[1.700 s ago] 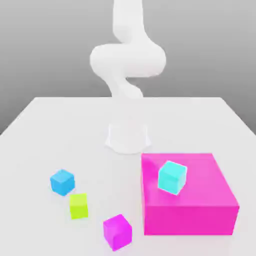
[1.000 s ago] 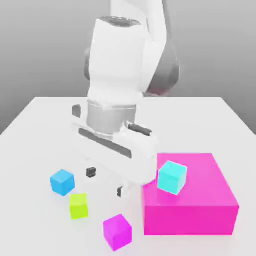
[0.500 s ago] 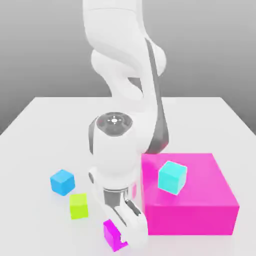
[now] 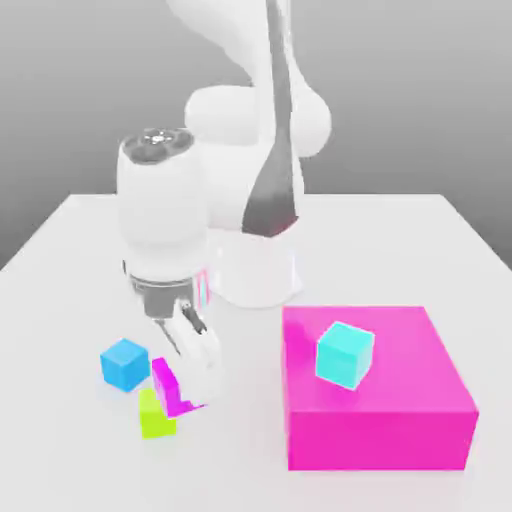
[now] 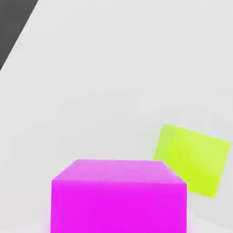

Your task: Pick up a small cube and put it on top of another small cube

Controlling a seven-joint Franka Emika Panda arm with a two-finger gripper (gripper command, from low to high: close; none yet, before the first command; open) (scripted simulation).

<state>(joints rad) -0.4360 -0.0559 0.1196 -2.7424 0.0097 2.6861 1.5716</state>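
1. Two small cubes and one large block sit on the white table [image 4: 60,260]. At the exterior view's left is the blue cube [image 4: 124,363].
2. Next, the lime-green cube [image 4: 153,418] rests on the table; the small magenta cube [image 4: 167,385], plain and glossy, hangs tilted just above it, overlapping its upper edge.
3. The gripper [image 4: 190,385] points down from the bent white arm, clamped on the small magenta cube.
4. Rightmost, the large magenta block [image 4: 400,420] carries the cyan cube [image 4: 345,354].

The gripper [image 4: 188,385] holds the magenta cube [image 4: 166,386] with jaws closed, just above the lime-green cube [image 4: 153,420]; the blue cube [image 4: 124,363] sits nearby.
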